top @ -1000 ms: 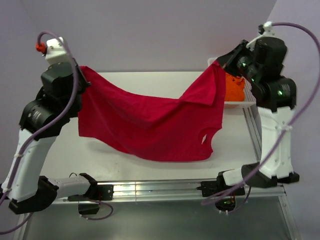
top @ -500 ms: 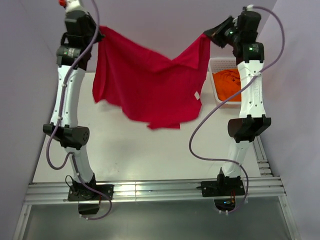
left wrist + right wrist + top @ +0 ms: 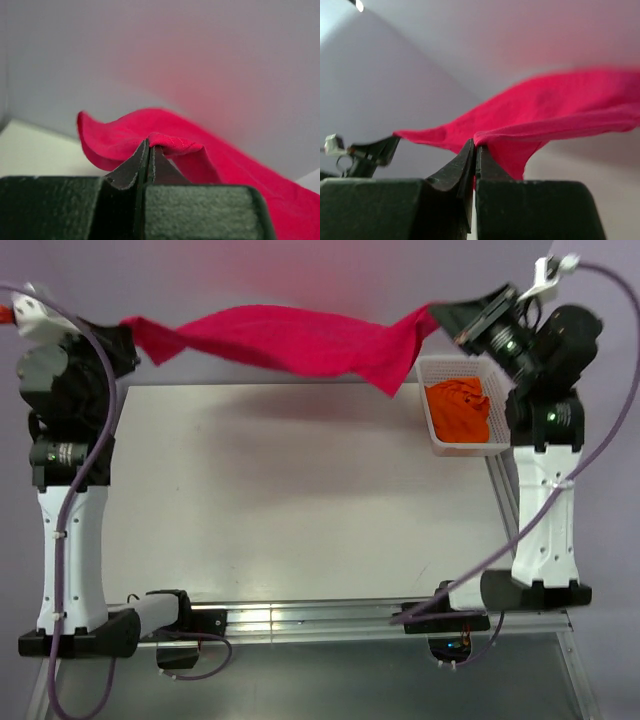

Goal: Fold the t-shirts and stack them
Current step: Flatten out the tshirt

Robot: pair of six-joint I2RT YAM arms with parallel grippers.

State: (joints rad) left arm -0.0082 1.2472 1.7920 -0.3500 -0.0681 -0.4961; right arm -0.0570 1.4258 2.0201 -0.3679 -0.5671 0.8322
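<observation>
Your left end effector [image 3: 150, 152] and right end effector [image 3: 475, 152] each clamp the soft crimson t-shirt [image 3: 290, 340], stretched between them as a twisted band.

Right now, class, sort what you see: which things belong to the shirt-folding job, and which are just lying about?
Job: red t-shirt, pinched by left gripper and right gripper; orange t-shirt.
Just lying about: white basket holding the orange t-shirt; table.
</observation>
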